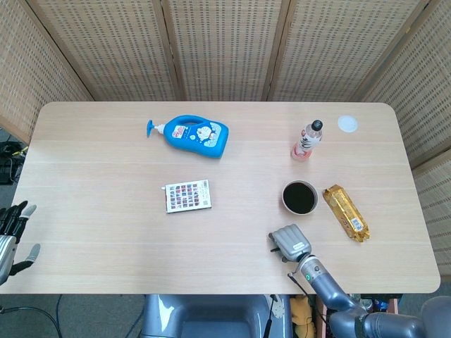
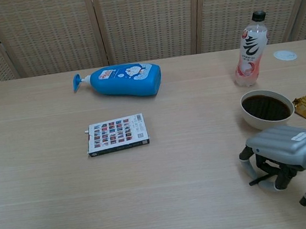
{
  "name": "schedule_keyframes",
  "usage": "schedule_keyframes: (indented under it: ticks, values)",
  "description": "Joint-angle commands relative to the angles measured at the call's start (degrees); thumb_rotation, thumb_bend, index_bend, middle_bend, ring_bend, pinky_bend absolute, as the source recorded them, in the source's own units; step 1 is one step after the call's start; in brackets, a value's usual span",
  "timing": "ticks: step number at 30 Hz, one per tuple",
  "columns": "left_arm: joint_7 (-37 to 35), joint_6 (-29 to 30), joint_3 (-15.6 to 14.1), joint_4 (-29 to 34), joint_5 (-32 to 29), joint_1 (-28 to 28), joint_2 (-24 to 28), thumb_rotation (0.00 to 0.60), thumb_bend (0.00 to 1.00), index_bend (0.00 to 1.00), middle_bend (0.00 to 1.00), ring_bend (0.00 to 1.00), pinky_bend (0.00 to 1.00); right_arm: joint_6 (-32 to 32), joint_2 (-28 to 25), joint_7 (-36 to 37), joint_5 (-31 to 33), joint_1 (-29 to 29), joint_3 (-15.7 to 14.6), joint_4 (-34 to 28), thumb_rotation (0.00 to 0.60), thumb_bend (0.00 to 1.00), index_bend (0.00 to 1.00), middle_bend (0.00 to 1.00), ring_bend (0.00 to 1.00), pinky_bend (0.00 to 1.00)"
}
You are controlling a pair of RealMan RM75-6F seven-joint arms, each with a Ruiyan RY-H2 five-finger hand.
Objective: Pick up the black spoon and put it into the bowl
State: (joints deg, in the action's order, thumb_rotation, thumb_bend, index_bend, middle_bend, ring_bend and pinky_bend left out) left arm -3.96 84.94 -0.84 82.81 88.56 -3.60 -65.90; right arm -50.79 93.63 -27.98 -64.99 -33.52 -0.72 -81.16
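Black slim spoon (image 2: 261,179) lies under the grey right hand (image 2: 279,152), whose curled fingers (image 2: 247,157) straddle it, near the white bowl (image 2: 267,108); grip unclear.

On the pale wood worktop (image 1: 106,162), a blue pump bottle (image 1: 192,134) lies on its side upper centre. A patterned card box (image 1: 187,196) sits mid-frame. A pink drink bottle (image 1: 307,140) stands right; a white disc (image 1: 347,124) and gold snack packet (image 1: 345,212) lie further right.
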Motion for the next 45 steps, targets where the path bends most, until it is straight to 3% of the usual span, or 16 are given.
schedule_keyframes:
  ticks: [1, 18, 30, 38, 45]
  values:
    - [-0.05, 0.04, 0.00, -0.02, 0.03, 0.02, 0.01, 0.600, 0.42, 0.00, 0.00, 0.00, 0.00, -0.06, 0.10, -0.08, 0.01, 0.05, -0.05, -0.05, 0.600, 0.51, 0.56, 0.93, 0.95, 1.00]
    - [-0.32, 0.28, 0.00, -0.14, 0.24, 0.12, -0.06, 0.600, 0.42, 0.00, 0.00, 0.00, 0.00, -0.16, -0.82, 1.50, 0.20, 0.78, -0.12, -1.12, 0.600, 0.64, 0.62, 0.95, 0.96, 1.00]
    - [-0.28, 0.17, 0.17, -0.06, 0.26, -0.08, -0.05, 0.600, 0.42, 0.00, 0.00, 0.00, 0.00, -2.09, -6.18, 5.30, -1.84, 1.53, 0.97, -7.28, 0.600, 0.67, 0.64, 0.95, 0.96, 1.00]
    - [0.18, 0.11, 0.16, 0.51, 0.52, -0.26, 0.04, 0.600, 0.42, 0.00, 0.00, 0.00, 0.00, -1.79, -14.40, 15.29, -4.53, 1.39, 3.97, -17.38, 0.600, 0.68, 0.65, 0.95, 0.96, 1.00]
    - [0.55, 0.15, 0.14, 1.08, 0.73, -0.37, 0.26, 0.600, 0.42, 0.00, 0.00, 0.00, 0.00, 2.35, -19.72, 27.48, -2.43, 0.46, 7.89, -21.62, 0.600, 0.68, 0.65, 0.95, 0.96, 1.00]
